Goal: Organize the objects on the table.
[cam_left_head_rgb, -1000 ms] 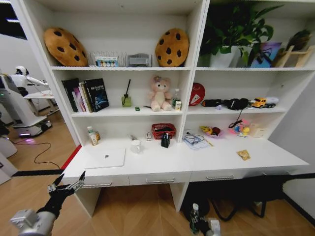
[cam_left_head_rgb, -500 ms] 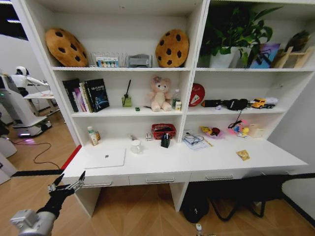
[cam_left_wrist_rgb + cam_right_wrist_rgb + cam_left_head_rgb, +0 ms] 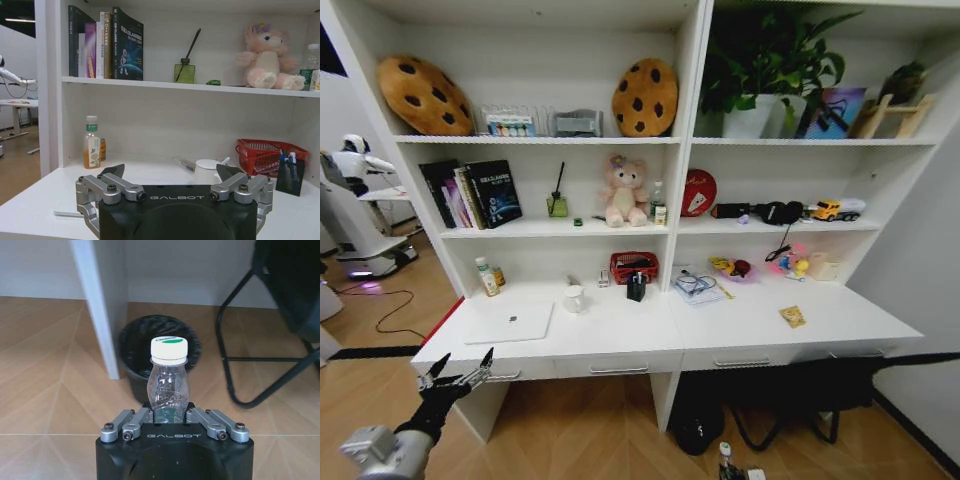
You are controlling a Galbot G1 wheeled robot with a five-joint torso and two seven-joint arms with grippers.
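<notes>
On the long white table (image 3: 720, 330) lie a silver laptop (image 3: 510, 322) at the left and a tan snack packet (image 3: 792, 316) at the right. A black holder with blue and black pens (image 3: 636, 287) stands before a red basket (image 3: 634, 266). A tiny green-black item (image 3: 213, 82) sits on the shelf above. My left gripper (image 3: 455, 378) hangs open and empty above the height of the desk top, in front of its left end, facing the desk (image 3: 172, 171). My right gripper (image 3: 169, 415) is low over the floor, shut on a clear plastic bottle (image 3: 169, 385) with a white cap.
A white mug (image 3: 206, 171) and a drink bottle (image 3: 91, 144) stand on the desk. A black bin (image 3: 157, 347), a desk leg (image 3: 100, 305) and a black chair frame (image 3: 260, 365) lie under it. Books, a pink bear, cookie cushions, a plant and toys fill the shelves.
The whole head picture has slid left, so the camera has moved. The right gripper with its bottle dropped toward the lower edge. The left gripper keeps its place, still open.
</notes>
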